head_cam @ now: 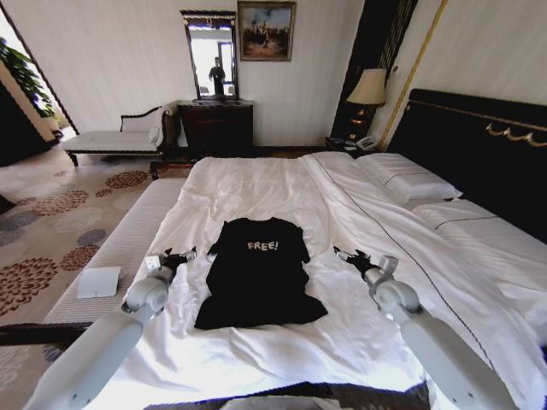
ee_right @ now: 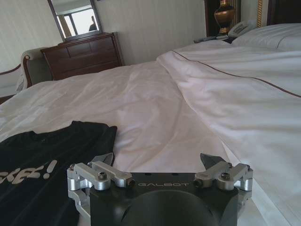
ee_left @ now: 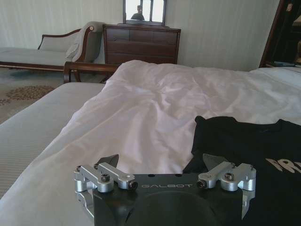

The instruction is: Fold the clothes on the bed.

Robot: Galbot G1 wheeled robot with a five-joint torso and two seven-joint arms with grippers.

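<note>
black soft short-sleeved t-shirt (head_cam: 256, 273) lies flat on the white-sheeted bed (head_cam: 256, 184); left end effector (head_cam: 179, 256) and right end effector (head_cam: 349, 256) released (flanking sleeves). next: grasp edges.

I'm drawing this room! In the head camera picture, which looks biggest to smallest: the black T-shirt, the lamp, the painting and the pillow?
1. Black T-shirt, clearly biggest.
2. Pillow.
3. Painting.
4. Lamp.

The T-shirt lies nearest the camera, which helps it look big. Painting and lamp look close in size, so that order is unsure.
</note>
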